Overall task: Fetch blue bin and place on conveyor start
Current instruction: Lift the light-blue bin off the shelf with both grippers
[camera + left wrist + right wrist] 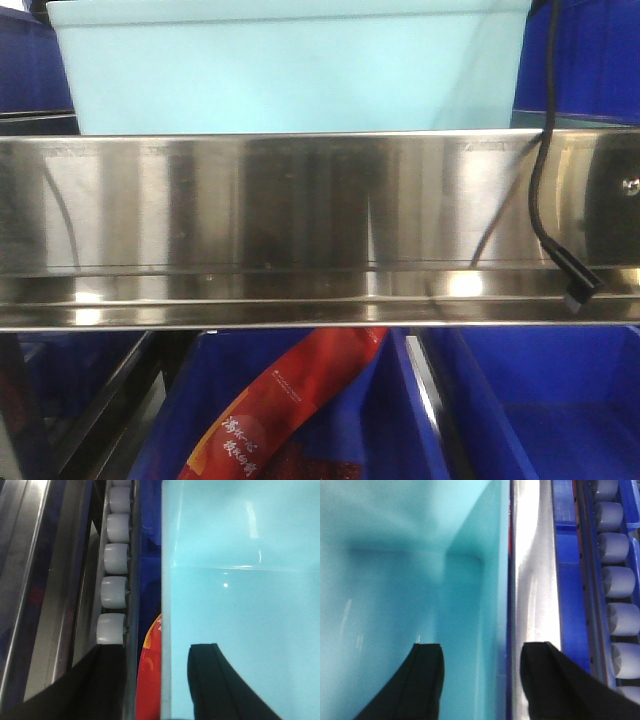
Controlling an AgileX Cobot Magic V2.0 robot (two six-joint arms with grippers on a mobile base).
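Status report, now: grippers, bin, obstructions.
Left gripper open, straddling blue bin wall. Right gripper open, straddling opposite wall. Steel shelf rail in front of bin; black cable hangs across it.

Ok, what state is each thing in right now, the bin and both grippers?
Pale blue bin, upright, empty inside, at the steel shelf.
Left gripper, jaws open, astride the bin's wall.
Right gripper, jaws open, astride the opposite wall.
Red bag, lying in a dark blue bin below.
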